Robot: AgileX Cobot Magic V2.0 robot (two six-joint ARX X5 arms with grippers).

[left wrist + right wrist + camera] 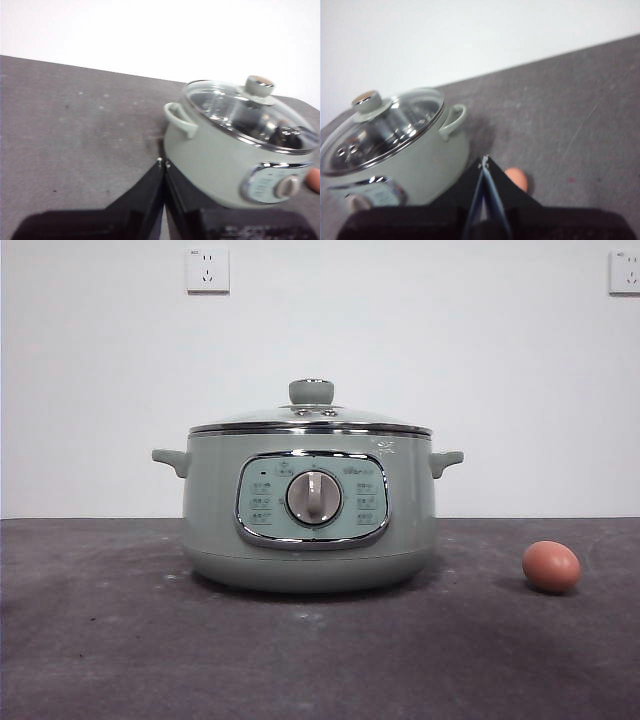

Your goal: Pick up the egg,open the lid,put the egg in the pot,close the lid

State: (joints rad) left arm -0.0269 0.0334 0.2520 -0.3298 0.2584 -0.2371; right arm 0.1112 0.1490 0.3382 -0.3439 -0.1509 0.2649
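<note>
The pale green pot (pixel 310 510) stands at the middle of the dark table with its glass lid (pixel 311 418) closed on it. The brown-orange egg (pixel 551 566) lies on the table to the right of the pot. No arm shows in the front view. In the left wrist view my left gripper (pixel 163 162) is shut and empty, off the pot's (pixel 235 150) left side; a sliver of the egg (pixel 315 180) shows past the pot. In the right wrist view my right gripper (pixel 484 160) is shut and empty, with the egg (pixel 516 178) just beyond its tips and the pot (pixel 400 150) beside it.
The grey table (pixel 100 640) runs to a white wall with two sockets (pixel 207 270). The pot's side handles (pixel 170 460) stick out left and right.
</note>
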